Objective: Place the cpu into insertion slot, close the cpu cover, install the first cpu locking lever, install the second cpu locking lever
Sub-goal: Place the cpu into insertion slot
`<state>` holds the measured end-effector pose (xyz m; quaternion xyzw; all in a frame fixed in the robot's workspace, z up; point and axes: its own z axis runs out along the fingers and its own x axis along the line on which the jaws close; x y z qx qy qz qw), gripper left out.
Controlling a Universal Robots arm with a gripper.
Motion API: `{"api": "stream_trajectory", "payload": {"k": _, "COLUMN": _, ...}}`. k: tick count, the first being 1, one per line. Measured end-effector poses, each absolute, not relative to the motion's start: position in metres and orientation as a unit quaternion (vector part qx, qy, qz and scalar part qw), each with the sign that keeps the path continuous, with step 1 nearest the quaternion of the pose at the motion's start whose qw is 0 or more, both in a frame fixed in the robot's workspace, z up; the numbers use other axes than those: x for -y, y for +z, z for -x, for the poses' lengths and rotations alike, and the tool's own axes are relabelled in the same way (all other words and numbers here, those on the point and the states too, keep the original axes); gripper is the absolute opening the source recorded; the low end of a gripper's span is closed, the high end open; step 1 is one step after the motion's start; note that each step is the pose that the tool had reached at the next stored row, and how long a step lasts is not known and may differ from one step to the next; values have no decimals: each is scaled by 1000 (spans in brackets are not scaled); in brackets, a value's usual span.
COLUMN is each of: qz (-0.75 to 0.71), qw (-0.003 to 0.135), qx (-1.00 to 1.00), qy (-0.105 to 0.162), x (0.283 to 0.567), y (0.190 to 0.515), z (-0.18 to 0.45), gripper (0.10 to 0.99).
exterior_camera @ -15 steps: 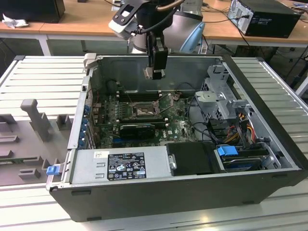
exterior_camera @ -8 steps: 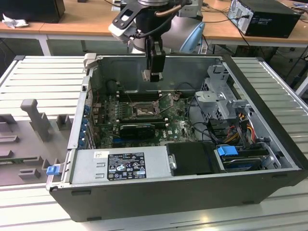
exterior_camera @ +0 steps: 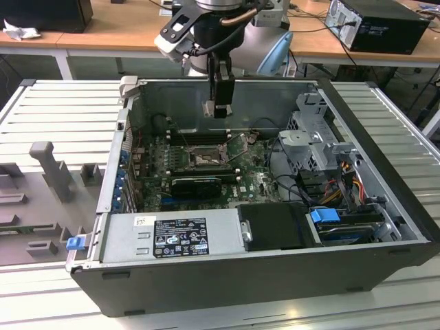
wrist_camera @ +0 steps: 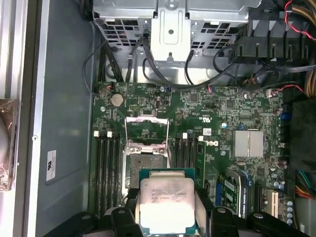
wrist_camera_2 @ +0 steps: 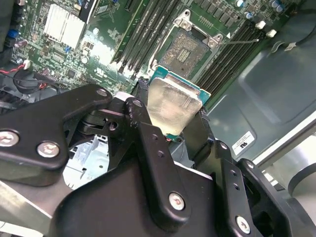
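The tool (wrist_camera: 168, 211) is clamped on the chip (wrist_camera: 167, 202), holding it flat above the open socket (wrist_camera: 145, 170), clear of it, seemingly offset away from the raised cover (wrist_camera: 146, 129).

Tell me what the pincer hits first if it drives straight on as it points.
Probably the slot, with the held cpu touching first: the pincer points down at the board, roughly over that slot. Alignment is hard to judge, so it might catch the slot's rim instead.
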<state>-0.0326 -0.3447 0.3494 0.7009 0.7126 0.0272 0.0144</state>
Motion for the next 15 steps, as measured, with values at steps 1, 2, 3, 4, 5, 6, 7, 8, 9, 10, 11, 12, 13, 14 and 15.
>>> {"api": "stream_trajectory", "payload": {"k": 1, "qz": -702, "qw": 14, "qx": -711, "qy": 27, "x": 345, "y": 349, "z": 33, "gripper": 529}}
{"api": "stream_trajectory", "payload": {"k": 2, "qz": -703, "qw": 14, "qx": -711, "qy": 27, "x": 345, "y": 348, "z": 33, "gripper": 529}}
{"api": "stream_trajectory", "payload": {"k": 3, "qz": -703, "qw": 14, "qx": -710, "qy": 27, "x": 345, "y": 348, "z": 33, "gripper": 529}}
{"api": "stream_trajectory", "payload": {"k": 4, "qz": -703, "qw": 14, "qx": -710, "qy": 27, "x": 345, "y": 348, "z": 33, "gripper": 529}}
{"api": "stream_trajectory", "payload": {"k": 5, "qz": -703, "qw": 15, "qx": -710, "qy": 27, "x": 345, "y": 348, "z": 33, "gripper": 529}}
{"api": "stream_trajectory", "payload": {"k": 6, "qz": -703, "qw": 15, "qx": -710, "qy": 27, "x": 345, "y": 347, "z": 33, "gripper": 529}}
{"api": "stream_trajectory", "payload": {"k": 7, "qz": -703, "qw": 16, "qx": -710, "qy": 26, "x": 345, "y": 347, "z": 33, "gripper": 529}}
{"api": "stream_trajectory", "payload": {"k": 8, "qz": -703, "qw": 16, "qx": -710, "qy": 26, "x": 345, "y": 346, "z": 33, "gripper": 529}}
{"api": "stream_trajectory", "payload": {"k": 9, "qz": -703, "qw": 17, "qx": -710, "qy": 25, "x": 345, "y": 346, "z": 33, "gripper": 529}}
{"api": "stream_trajectory", "payload": {"k": 10, "qz": -703, "qw": 17, "qx": -710, "qy": 25, "x": 345, "y": 345, "z": 33, "gripper": 529}}
{"api": "stream_trajectory", "payload": {"k": 11, "qz": -703, "qw": 17, "qx": -710, "qy": 25, "x": 345, "y": 344, "z": 33, "gripper": 529}}
{"api": "stream_trajectory", "payload": {"k": 12, "qz": -703, "qw": 18, "qx": -710, "qy": 24, "x": 345, "y": 344, "z": 33, "gripper": 529}}
{"api": "stream_trajectory", "payload": {"k": 13, "qz": -703, "qw": 18, "qx": -710, "qy": 24, "x": 345, "y": 344, "z": 33, "gripper": 529}}
{"api": "stream_trajectory", "payload": {"k": 14, "qz": -703, "qw": 18, "qx": -710, "qy": 24, "x": 345, "y": 343, "z": 33, "gripper": 529}}
{"api": "stream_trajectory", "payload": {"k": 15, "qz": -703, "qw": 18, "qx": -710, "qy": 24, "x": 345, "y": 343, "z": 33, "gripper": 529}}
